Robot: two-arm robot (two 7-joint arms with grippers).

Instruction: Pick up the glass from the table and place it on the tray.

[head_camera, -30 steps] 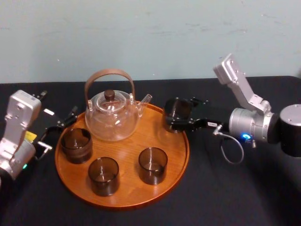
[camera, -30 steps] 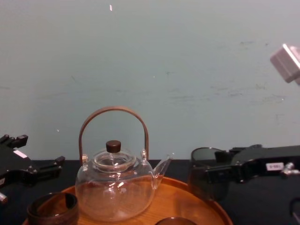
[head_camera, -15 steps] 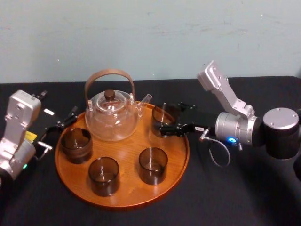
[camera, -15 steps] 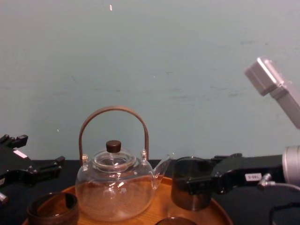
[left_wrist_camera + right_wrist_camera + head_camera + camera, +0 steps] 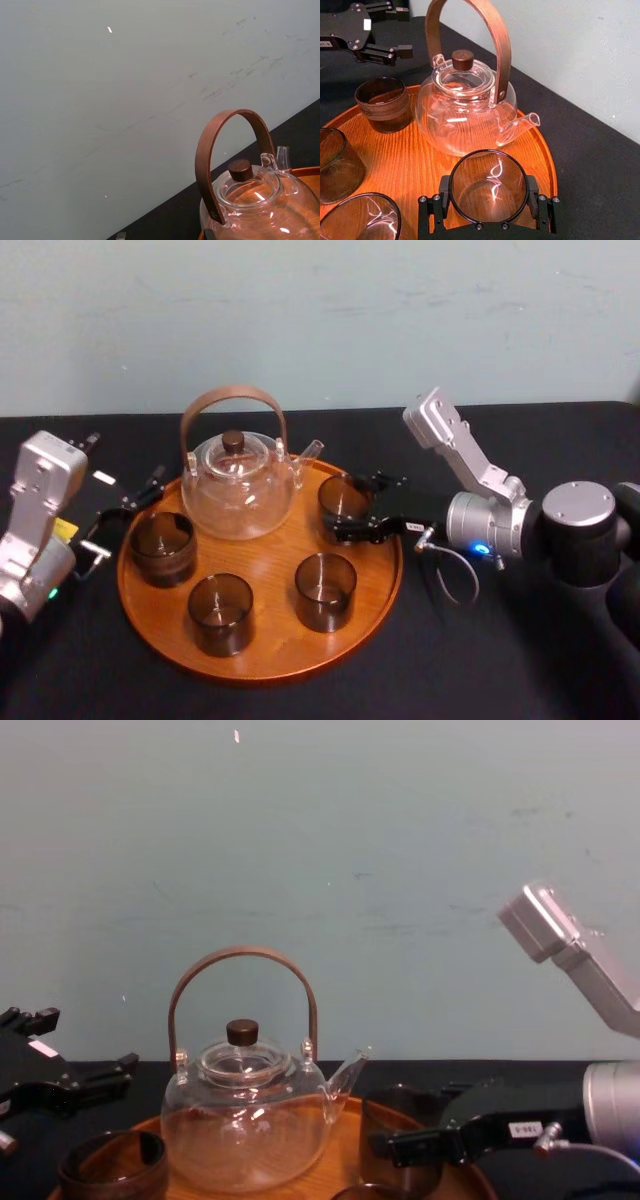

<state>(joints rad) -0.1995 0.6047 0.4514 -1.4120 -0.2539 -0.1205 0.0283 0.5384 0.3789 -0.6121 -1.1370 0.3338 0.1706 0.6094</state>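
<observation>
A dark smoky glass [image 5: 345,497] sits between the fingers of my right gripper [image 5: 354,506], which is shut on it from both sides. In the right wrist view the glass [image 5: 488,184] has a black finger [image 5: 544,206] at each side of its rim. It is over the back right part of the round orange-brown tray [image 5: 270,562], just by the teapot's spout. In the chest view the glass [image 5: 398,1138] is low at the tray; whether its base touches the wood I cannot tell. My left gripper [image 5: 128,508] is held open near the tray's left edge above the black table [image 5: 480,660].
A glass teapot [image 5: 237,485] with a brown hoop handle stands at the back of the tray. Three more dark glasses stand on the tray: one at the left [image 5: 163,545], one at the front [image 5: 221,612], one in front of my right gripper [image 5: 324,590]. A pale wall rises behind the table.
My right gripper has carried the glass leftward from the tray's right rim to a spot over the tray beside the spout, and has lowered it. The left arm has not moved.
</observation>
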